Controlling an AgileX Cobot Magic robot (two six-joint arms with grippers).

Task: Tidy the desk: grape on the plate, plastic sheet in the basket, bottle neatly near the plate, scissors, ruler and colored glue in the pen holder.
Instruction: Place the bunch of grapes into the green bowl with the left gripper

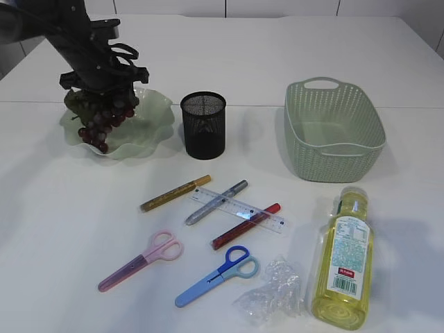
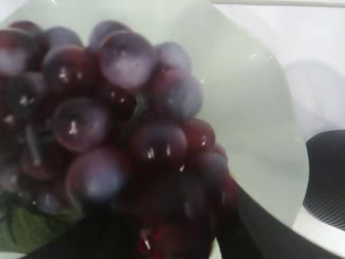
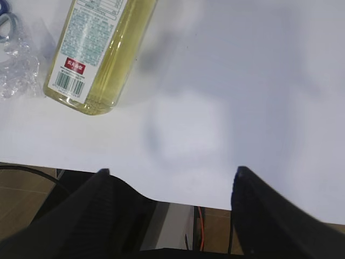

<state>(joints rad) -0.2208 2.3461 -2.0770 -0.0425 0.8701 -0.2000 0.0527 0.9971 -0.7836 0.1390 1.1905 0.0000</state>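
The left gripper (image 1: 104, 94) is largely hidden among the grape (image 1: 100, 118) bunch on the plate (image 1: 156, 114), at ten o'clock on the table (image 1: 62, 222); whether its jaws grip the bunch or have let go cannot be told. The left wrist view is filled by blurred grapes, with the pen holder (image 2: 329, 178) cut off at three o'clock. The left arm slants down from the upper left corner. The right gripper (image 3: 172, 189) hangs with jaws spread and empty over the table's near edge; the bottle (image 3: 97, 48) lies at eleven o'clock from it, beside the plastic sheet (image 3: 16, 67).
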